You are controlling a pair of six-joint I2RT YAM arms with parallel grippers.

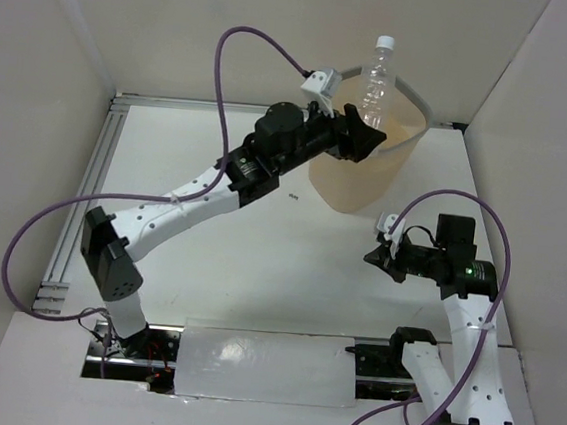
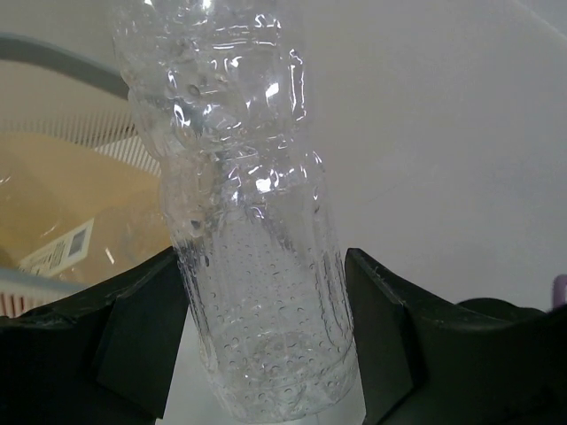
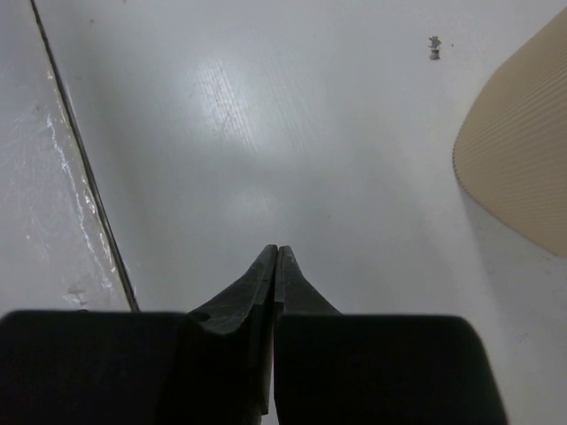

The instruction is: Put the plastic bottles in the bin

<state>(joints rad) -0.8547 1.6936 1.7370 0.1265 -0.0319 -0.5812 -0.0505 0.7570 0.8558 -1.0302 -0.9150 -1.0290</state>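
Note:
My left gripper (image 1: 369, 135) is shut on a clear crinkly plastic bottle (image 1: 378, 86) with a white cap. It holds the bottle upright by its lower body, above the near-left rim of the beige bin (image 1: 352, 184). In the left wrist view the bottle (image 2: 252, 221) fills the gap between the two black fingers (image 2: 133, 319). The bin's inside (image 2: 53, 177) lies to the left, and a white label (image 2: 62, 248) shows in it. My right gripper (image 1: 372, 256) is shut and empty, well above the table in front of the bin. Its tips (image 3: 276, 250) touch.
The bin's ribbed wall (image 3: 523, 150) is at the right of the right wrist view. A small dark speck (image 1: 293, 195) lies on the white table. An aluminium rail (image 1: 83, 203) runs along the left edge. White walls enclose the table. A silver patch (image 1: 259, 366) lies between the arm bases.

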